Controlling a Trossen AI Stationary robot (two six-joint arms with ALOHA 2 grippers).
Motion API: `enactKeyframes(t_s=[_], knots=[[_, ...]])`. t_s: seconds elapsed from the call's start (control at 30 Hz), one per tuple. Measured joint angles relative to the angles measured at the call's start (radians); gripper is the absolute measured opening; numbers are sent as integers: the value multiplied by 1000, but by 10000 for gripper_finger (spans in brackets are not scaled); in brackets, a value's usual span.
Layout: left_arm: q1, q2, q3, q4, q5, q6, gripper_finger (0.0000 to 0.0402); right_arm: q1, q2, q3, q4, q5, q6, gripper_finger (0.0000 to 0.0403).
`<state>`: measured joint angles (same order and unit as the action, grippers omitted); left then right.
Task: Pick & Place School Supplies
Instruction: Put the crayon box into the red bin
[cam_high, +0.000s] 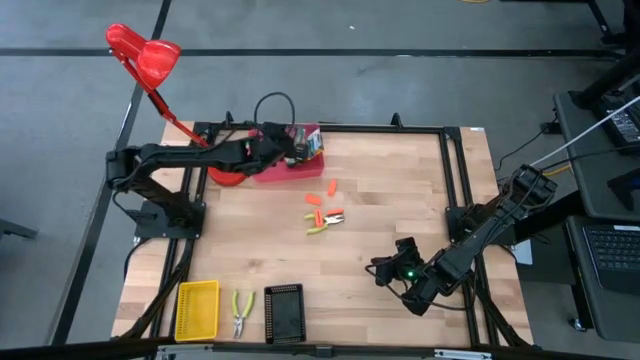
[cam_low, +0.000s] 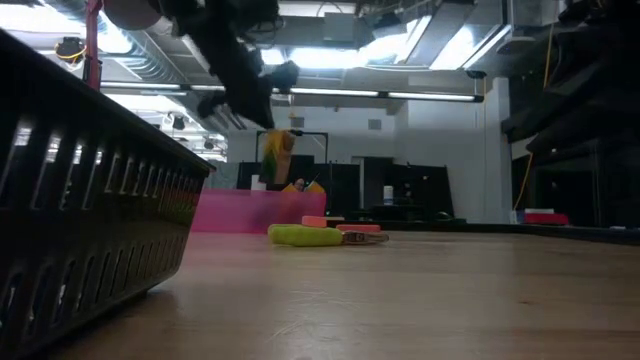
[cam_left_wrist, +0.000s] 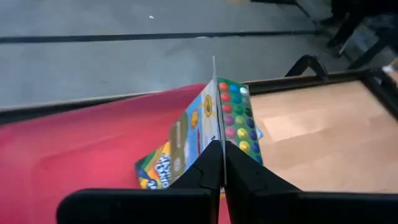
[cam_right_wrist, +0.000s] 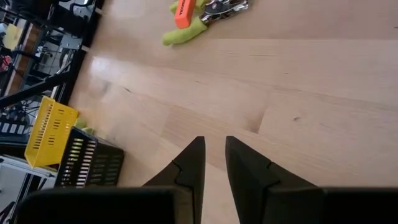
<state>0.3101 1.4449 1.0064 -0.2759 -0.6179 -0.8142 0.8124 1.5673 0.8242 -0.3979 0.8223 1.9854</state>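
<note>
- Green-and-yellow printed cardboard box (cam_left_wrist: 217, 121): clamped in the left gripper (cam_left_wrist: 222, 163) above the red plastic tray (cam_high: 285, 168), at the table's 11 o'clock.
- Right gripper (cam_right_wrist: 214, 158): jaws slightly apart, holding nothing, over bare wood near 5 o'clock.
- Yellow-green-handled pliers (cam_high: 326, 221) and stubby orange pieces (cam_high: 321, 193): mid-table.

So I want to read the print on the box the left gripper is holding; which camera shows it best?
The left wrist view: the crayon box fills the middle, pinched by the left gripper over the red tray. The high view shows it only as a small patch, the low view as a distant yellow shape, and the right wrist view not at all.
</note>
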Motion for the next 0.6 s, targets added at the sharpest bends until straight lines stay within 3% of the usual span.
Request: enactKeyframes(t_s=[0.2, 0.6], knots=[[9, 3, -59, 72, -42, -41, 2, 0, 0, 0, 14, -3, 20, 68], [52, 56, -62, 99, 15, -20, 2, -1, 0, 0, 8, -8, 19, 68]])
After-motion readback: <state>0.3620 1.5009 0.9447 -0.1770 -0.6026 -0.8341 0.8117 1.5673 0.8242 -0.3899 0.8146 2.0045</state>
